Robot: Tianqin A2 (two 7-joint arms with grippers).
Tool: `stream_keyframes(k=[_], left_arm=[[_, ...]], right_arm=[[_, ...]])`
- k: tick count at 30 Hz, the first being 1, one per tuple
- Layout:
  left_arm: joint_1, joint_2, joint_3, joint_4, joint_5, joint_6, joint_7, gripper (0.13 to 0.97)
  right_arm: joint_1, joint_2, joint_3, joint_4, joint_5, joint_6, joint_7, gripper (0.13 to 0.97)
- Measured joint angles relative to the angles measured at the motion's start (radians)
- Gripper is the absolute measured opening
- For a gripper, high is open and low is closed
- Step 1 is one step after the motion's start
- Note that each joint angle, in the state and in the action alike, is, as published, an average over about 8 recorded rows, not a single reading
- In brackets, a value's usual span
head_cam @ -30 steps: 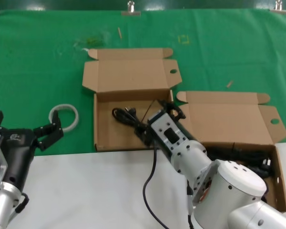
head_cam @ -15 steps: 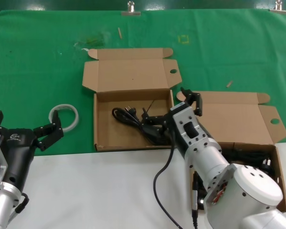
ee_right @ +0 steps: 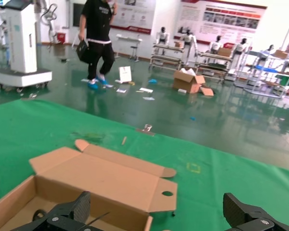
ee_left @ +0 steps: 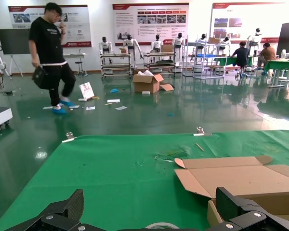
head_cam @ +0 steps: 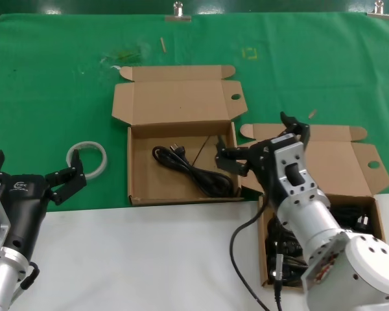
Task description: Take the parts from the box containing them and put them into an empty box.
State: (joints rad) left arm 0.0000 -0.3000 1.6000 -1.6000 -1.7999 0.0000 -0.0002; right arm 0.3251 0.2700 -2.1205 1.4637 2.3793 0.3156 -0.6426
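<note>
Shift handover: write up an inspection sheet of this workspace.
Surface: green cloth beyond a white table edge.
Job's things: one black cord in left box; more cords in right box.
Clutter: whitish tape ring on the cloth.
End effectors: right end effector open, empty, between the boxes; left end effector open, parked near the tape ring.
Cables: black arm cable hangs over the white edge.
Surroundings: a person walks by in the hall.

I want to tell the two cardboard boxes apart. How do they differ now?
The left box holds one black cord bundle and lies mostly in view; the right box holds more cords and is partly hidden by the right arm, whose open claw hangs above it. Both are brown and open-lidded.
</note>
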Motion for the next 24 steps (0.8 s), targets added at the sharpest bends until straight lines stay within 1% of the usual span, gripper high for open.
stream_keyframes(k=[6,24], left_arm=[[0.000,0.000,0.000,0.000,0.000,0.000,0.000,0.965],[0.000,0.000,0.000,0.000,0.000,0.000,0.000,0.965]], right_arm=[[-0.043,0.000,0.069,0.018,-0.076,-0.042,0.085,0.960],[-0.171,0.000,0.274,0.072,-0.305,-0.166,0.338,0.966]])
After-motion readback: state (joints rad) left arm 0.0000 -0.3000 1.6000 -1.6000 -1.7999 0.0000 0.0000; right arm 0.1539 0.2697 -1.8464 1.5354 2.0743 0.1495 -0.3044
